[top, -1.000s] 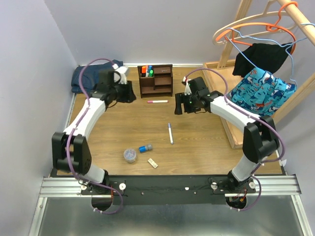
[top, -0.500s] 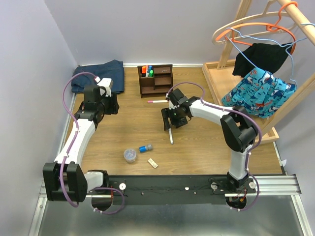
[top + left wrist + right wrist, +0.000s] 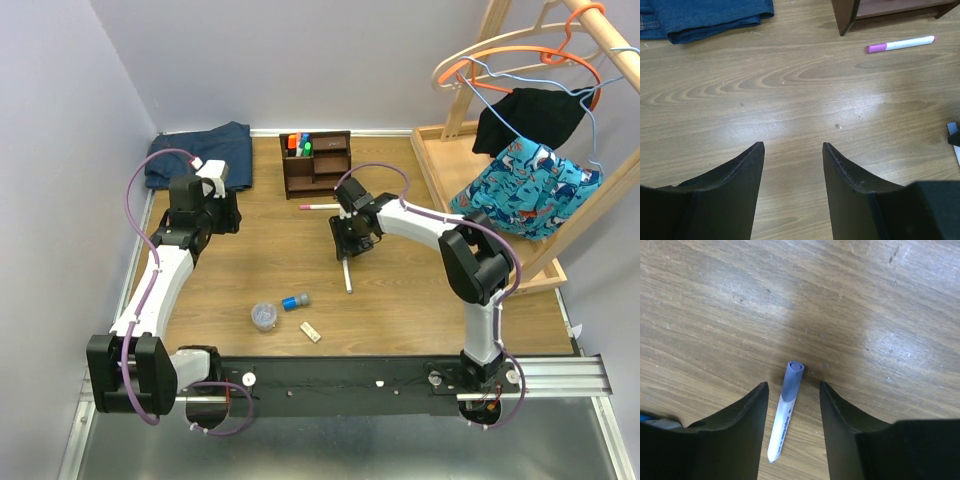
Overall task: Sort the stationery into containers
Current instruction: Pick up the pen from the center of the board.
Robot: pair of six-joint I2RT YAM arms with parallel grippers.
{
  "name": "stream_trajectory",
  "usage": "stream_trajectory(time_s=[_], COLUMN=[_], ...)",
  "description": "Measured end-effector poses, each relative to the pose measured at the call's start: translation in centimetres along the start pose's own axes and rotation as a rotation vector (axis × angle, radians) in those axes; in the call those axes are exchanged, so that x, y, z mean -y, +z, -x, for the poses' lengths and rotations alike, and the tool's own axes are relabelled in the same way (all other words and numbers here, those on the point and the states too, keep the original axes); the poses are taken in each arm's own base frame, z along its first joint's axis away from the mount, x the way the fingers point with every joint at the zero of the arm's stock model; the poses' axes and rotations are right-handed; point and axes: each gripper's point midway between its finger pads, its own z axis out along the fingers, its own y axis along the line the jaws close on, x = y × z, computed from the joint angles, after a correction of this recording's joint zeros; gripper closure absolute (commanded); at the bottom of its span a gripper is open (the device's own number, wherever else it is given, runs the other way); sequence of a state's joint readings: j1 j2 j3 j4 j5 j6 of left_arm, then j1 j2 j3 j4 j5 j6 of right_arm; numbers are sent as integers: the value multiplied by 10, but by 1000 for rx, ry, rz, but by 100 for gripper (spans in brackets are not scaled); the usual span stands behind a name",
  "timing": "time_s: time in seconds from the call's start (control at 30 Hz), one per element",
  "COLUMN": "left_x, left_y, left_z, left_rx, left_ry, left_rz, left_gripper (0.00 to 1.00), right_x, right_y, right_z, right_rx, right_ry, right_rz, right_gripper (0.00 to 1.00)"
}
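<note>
Few capped pens (image 3: 299, 143) in organiser (image 3: 318, 170). Left to sort: pink marker (image 3: 320, 206), tub (image 3: 264, 316), cylinder (image 3: 295, 301), block (image 3: 311, 331). Right gripper (image 3: 792, 385) apart, straddling blue-capped marker (image 3: 784, 412), unclamped. Left gripper (image 3: 792, 146) apart, empty.

Wood grain all over, and a soft sheen on the table (image 3: 790, 100).
Marker (image 3: 785, 412): smooth white plastic with a matt blue-grey cap. Right gripper fingers (image 3: 735, 440): matt black plastic. Folded cloth (image 3: 715, 20): coarse blue denim, stitched hem. Organiser (image 3: 316, 168): dark stained wood.
</note>
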State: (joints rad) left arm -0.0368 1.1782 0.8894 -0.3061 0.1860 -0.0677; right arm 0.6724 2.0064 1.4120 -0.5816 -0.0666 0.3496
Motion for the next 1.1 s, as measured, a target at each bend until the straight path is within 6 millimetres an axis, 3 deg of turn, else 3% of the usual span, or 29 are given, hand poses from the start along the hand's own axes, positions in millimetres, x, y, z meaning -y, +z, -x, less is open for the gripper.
stream_trajectory(time_s=[0.23, 0.37, 0.5, 0.8, 0.87, 0.97, 1.1], left_x=[0, -1, 0, -1, -3, -5, 3], left_y=[1, 2, 2, 7, 10, 17, 23], left_z=[-1, -4, -3, -5, -8, -6, 14], left_rx=[4, -3, 4, -6, -19, -28, -2], left_ry=[1, -1, 0, -19, -32, -40, -14], left_rz=[0, 0, 0, -24, -32, -51, -114], left_gripper=[41, 41, 41, 41, 41, 39, 38], right_x=[1, 1, -6, -12, -13, -23, -45], right_y=[6, 11, 14, 4, 0, -16, -65], right_z=[2, -6, -7, 7, 14, 40, 95], right_rx=[14, 26, 55, 101, 112, 180, 372], right_ry=[-34, -126, -175, -270, -325, -379, -437], right_rz=[-53, -129, -136, -124, -125, -110, -73], right_gripper=[56, 65, 82, 93, 95, 96, 97])
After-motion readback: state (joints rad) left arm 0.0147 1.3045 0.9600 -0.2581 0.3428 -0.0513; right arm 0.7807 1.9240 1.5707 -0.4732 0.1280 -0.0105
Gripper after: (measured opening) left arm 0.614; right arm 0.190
